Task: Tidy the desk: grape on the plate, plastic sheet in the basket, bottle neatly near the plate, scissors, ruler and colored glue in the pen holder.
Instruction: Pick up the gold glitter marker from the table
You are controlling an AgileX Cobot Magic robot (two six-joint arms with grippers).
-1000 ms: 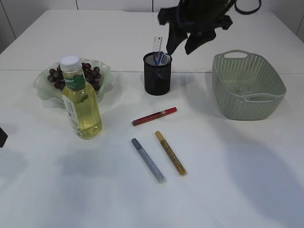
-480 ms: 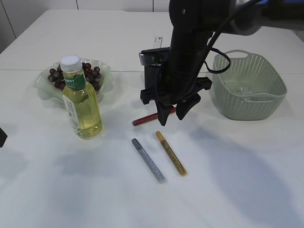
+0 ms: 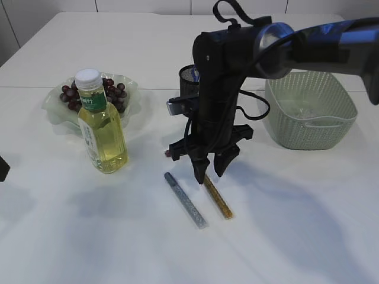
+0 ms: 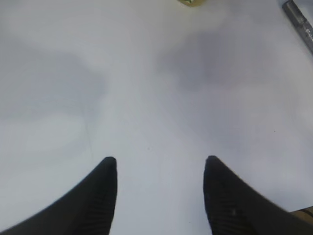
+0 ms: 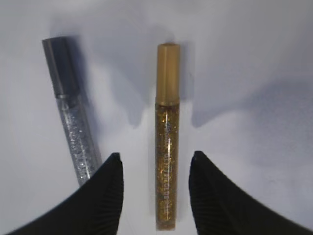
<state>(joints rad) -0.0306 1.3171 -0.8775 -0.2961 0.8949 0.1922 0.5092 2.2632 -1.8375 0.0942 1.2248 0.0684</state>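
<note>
My right gripper [image 3: 208,173] is open and points down over the gold glue pen [image 3: 217,199]. In the right wrist view the gold pen [image 5: 167,142] lies between the open fingers of the right gripper [image 5: 155,159], apart from both. The silver glue pen [image 3: 185,200] lies to its left, also in the right wrist view [image 5: 71,122]. The red glue pen [image 3: 170,152] is mostly hidden behind the arm. The pen holder [image 3: 188,75] is partly hidden. The bottle [image 3: 102,127] stands in front of the plate [image 3: 54,112] of grapes [image 3: 70,94]. My left gripper [image 4: 160,161] is open over bare table.
The green basket [image 3: 311,106] stands at the right, behind the right arm's elbow. A dark piece of the left arm [image 3: 3,170] shows at the left edge. The left wrist view shows the silver pen's tip [image 4: 299,19] at its top right.
The right arm has come down from above the pen holder to the gold glue pen, jaws open. It now hides most of the red pen and the holder's contents.
</note>
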